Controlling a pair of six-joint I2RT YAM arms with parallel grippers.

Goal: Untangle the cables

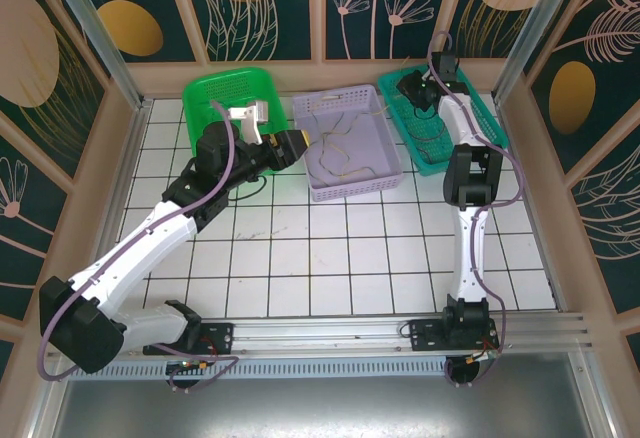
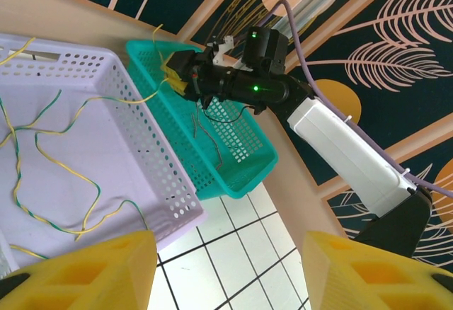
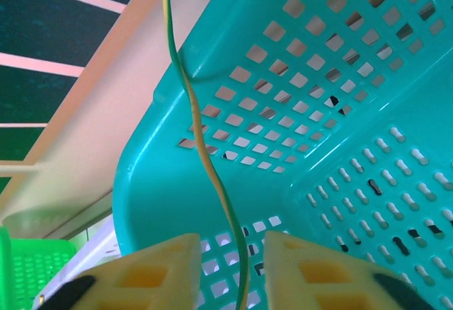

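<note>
Right wrist: yellow-green cable (image 3: 205,154) between parted fingers (image 3: 141,274) of right hand (image 3: 230,282)

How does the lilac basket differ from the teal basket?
The lilac basket stands mid-table; the teal basket stands right of it. The lilac basket holds loose yellow-green wires; at the teal basket one wire runs between the right arm's fingers. Both are perforated plastic.

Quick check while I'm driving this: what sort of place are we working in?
Probably an enclosed tabletop robot test cell, not a home: a white tiled table, leaf-print wall panels set in an aluminium frame, and perforated plastic baskets laid out for sorting.
</note>
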